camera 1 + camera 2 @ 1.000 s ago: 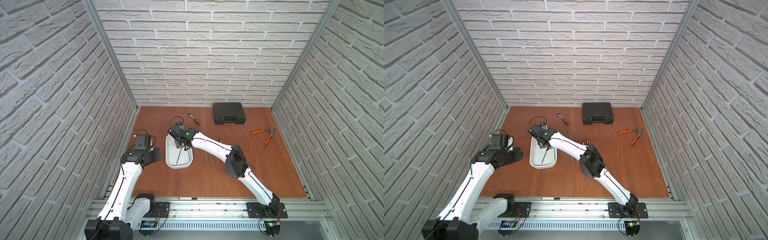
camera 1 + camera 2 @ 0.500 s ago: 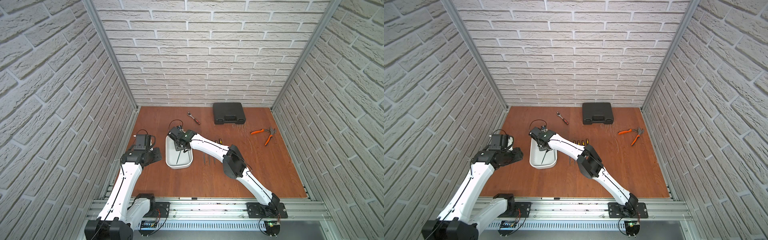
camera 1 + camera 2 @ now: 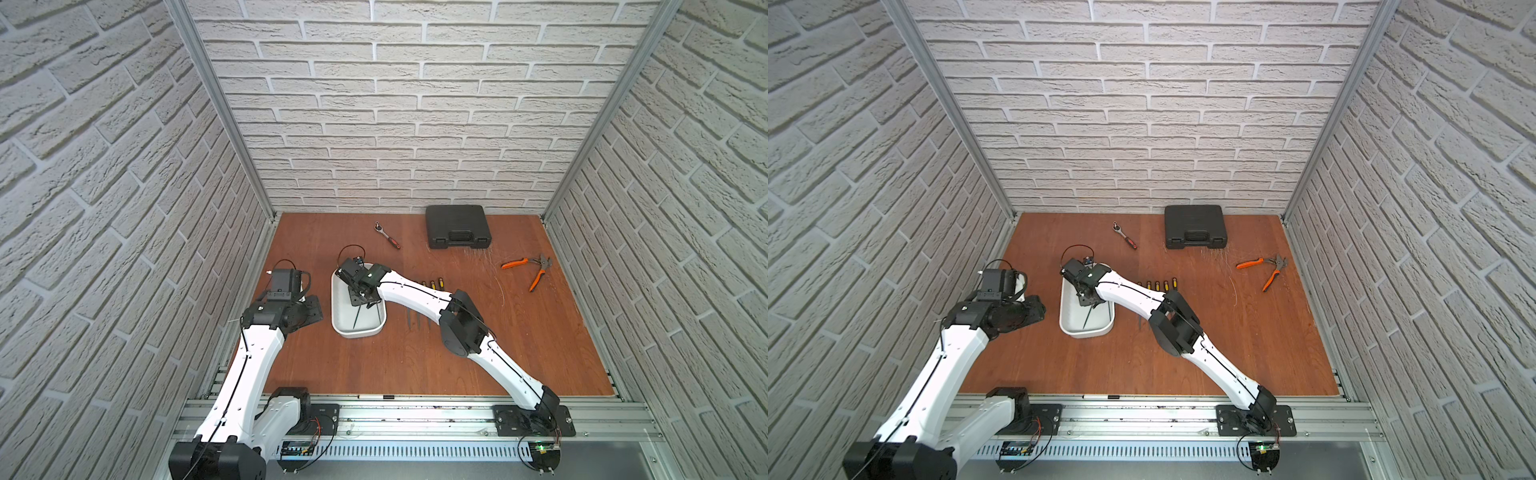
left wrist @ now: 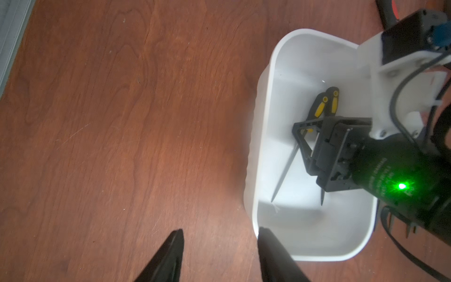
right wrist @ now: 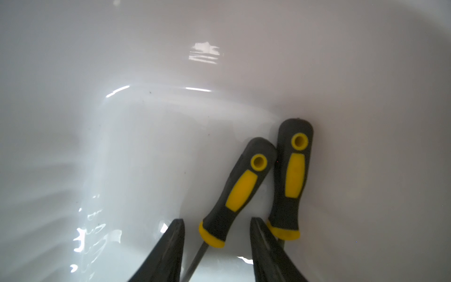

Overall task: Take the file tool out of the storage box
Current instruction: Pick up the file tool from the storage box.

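The shallow white plastic tub point(image 3: 361, 330) sits left of centre on the brown wooden table point(image 3: 519, 332); the left gripper point(image 4: 220, 229) hangs just left of it, jaws spread, empty. The right gripper point(image 5: 216, 219) is inside the tub, jaws apart astride one black-and-yellow-handled file point(image 5: 240, 190) without touching it; a second file point(image 5: 294, 175) lies just beside it, handles toward the far wall.

**No lettering that can be read**

Only one clear marking shows. A few short lines of pale print sit on the black wrist housing point(image 4: 380, 171) of the right arm, above the storage box point(image 4: 268, 127) and just beside a lit green lamp point(image 4: 402, 186). The letters are small, turned sideways and blurred, so no word, brand or number can be made out. What looks like a fainter strip of print on the black finger frame point(image 4: 308, 124) is just as unreadable.
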Controlling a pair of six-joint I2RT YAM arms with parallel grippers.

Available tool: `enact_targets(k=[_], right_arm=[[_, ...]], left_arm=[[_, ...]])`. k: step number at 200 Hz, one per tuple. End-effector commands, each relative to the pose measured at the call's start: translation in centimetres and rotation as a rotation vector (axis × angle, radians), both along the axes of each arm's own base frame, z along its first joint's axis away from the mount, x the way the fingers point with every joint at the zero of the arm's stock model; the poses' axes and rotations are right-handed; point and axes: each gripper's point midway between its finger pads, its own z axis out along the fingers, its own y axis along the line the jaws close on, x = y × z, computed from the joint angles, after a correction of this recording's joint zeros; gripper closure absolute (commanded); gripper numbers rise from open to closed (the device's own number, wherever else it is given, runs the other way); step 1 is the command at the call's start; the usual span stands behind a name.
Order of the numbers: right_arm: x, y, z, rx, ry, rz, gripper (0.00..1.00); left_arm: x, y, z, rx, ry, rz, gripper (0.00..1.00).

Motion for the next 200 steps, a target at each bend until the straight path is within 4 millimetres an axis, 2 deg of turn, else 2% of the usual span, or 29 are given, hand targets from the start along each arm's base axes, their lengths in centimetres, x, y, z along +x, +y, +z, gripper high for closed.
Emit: enact_targets(k=[1, 75, 84, 102, 125, 133, 157, 200], right_arm=[[0.9, 0.9, -0.6, 0.04, -0.004, 0.009, 0.52], [1.7, 0.6, -1.9, 0.042, 0.012, 0.006, 0.58], [1.7, 0.7, -1.9, 0.041, 0.012, 0.01, 0.63], [1.6, 0.8, -1.9, 0.039, 0.013, 0.024, 0.8], [1.2, 1.2, -1.8, 0.051, 0.024, 0.05, 0.97], [1.2, 1.5, -1.5, 0.061, 0.023, 0.058, 0.98], [1.1, 3.0, 1.2, 0.134, -0.014, 0.088, 0.98], [2.2, 4.9, 10.3, 0.36, -0.164, 0.12, 0.98]], left_arm=[[-0.2, 0.2, 0.3, 0.01, -0.007, 0.01, 0.45], [-0.3, 0.2, 0.4, 0.011, -0.005, 0.009, 0.45], [-0.3, 0.2, 0.4, 0.011, -0.006, 0.009, 0.45], [-0.3, 0.2, 0.5, 0.011, -0.009, 0.01, 0.45], [-0.4, 0.2, 0.6, 0.01, -0.013, 0.008, 0.45], [-0.4, 0.2, 0.7, 0.009, -0.012, 0.008, 0.45], [-0.5, 0.2, 0.9, 0.009, -0.015, 0.007, 0.45], [-0.7, 0.3, 1.3, 0.011, -0.025, 0.009, 0.45]])
